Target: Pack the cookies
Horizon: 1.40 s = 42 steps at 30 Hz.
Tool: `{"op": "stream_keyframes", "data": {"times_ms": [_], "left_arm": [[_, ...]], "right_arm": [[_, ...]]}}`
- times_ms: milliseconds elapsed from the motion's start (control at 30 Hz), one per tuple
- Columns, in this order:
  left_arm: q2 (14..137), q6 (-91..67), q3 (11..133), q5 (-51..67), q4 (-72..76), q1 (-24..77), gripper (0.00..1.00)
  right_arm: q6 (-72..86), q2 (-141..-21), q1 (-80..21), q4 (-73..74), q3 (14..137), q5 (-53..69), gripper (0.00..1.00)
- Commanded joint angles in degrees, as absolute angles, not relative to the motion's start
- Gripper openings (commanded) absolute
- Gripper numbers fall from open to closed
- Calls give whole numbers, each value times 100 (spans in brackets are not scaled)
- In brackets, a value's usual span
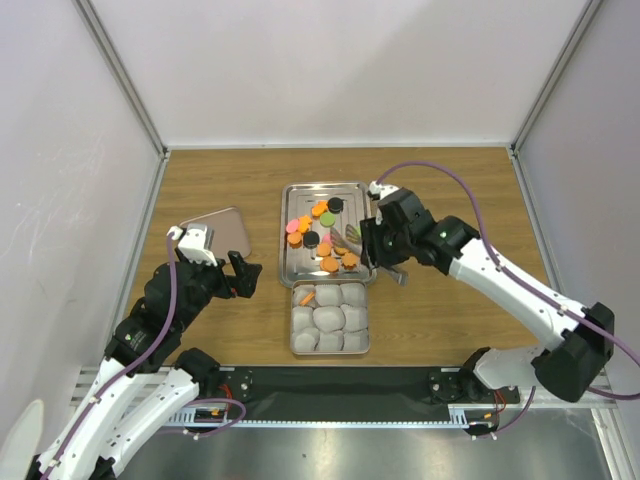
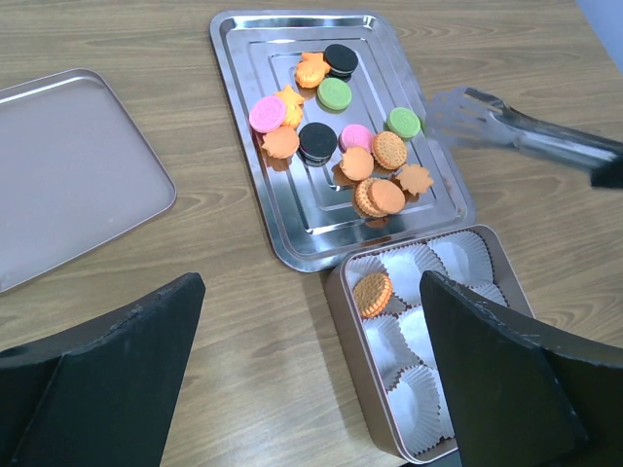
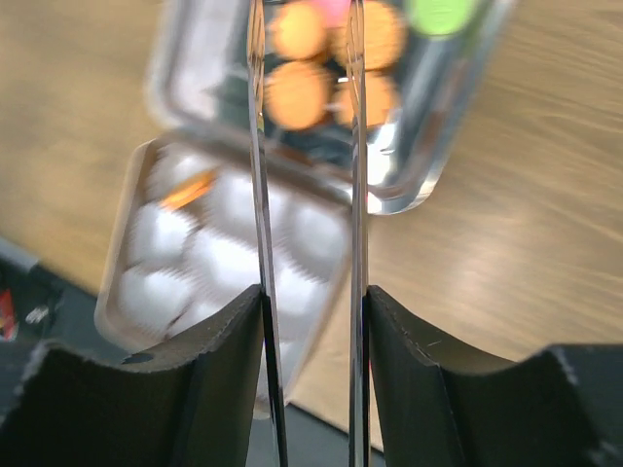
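Though unclear overhead, right tool [image 3: 313, 300] clamps tongs [image 2: 487, 117].

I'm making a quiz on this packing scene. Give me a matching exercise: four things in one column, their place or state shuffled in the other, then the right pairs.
1. tongs
2. steel tray
3. box of paper cups
4. pinkish lid

A. lying left of the steel tray, nothing on it
B. holds one orange cookie
C. gripped in the right pincer
D. carries most of the cookies

Pairs: 1-C, 2-D, 3-B, 4-A
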<state>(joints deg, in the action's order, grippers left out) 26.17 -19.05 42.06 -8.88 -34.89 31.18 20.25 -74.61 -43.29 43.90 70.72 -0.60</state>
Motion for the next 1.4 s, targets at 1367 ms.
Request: {"op": "stream_keyframes", "data": {"times_ms": [1367], "left_arm": [[2628,-1951,4210,-993,-3357,3164,100]], "right_arm": [[1477,-9079,-3823,3683,7225,-140,56]]}}
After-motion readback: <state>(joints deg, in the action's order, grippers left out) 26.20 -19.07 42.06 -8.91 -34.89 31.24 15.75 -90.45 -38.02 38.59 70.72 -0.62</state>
